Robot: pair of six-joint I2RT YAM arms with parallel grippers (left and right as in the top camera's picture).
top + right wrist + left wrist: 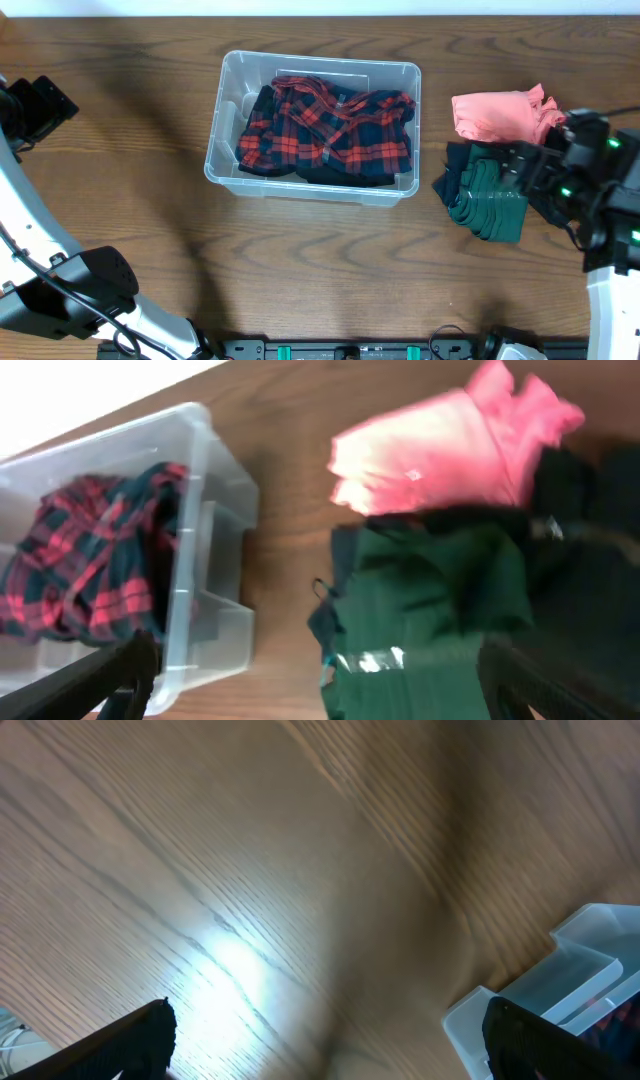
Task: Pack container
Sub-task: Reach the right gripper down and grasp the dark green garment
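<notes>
Snagging of the adjoining crumpled pink cloth garment (495,115) is being risked, the folded dark-green cloth garment (488,200) right of the mid-table clear rectangular plastic container (222,130) being targeted by the fully spread, empty right gripper (330,685).

Overhead: looks straight down on my whole table (130,200) from far, bin (222,130) at centre.
Left wrist: close over bare wood, bin corner (560,970) at 4 o'clock.
Right wrist: close above my clothes pile (440,590), bin (215,490) at 9 o'clock.
Shared: bin, all three.
</notes>
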